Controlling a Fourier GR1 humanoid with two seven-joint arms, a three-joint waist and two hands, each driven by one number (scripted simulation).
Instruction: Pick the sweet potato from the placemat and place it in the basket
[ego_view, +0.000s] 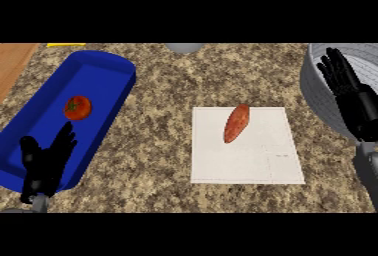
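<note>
Sweet potato (236, 123): laid slantwise on the placemat (251, 160), untouched.
Placemat: white, spread flat on the surface (162, 90).
Basket (314, 100): grey, at the right edge; judged the goal.
Right robot hand (345, 85): fingers straight and spread, nothing held, over the basket.
Left robot hand (46, 162): open, empty, resting over the blue tub (103, 75).
Tomato (77, 108): kept in the tub.
Writing: faint marks on the placemat, unreadable.
</note>
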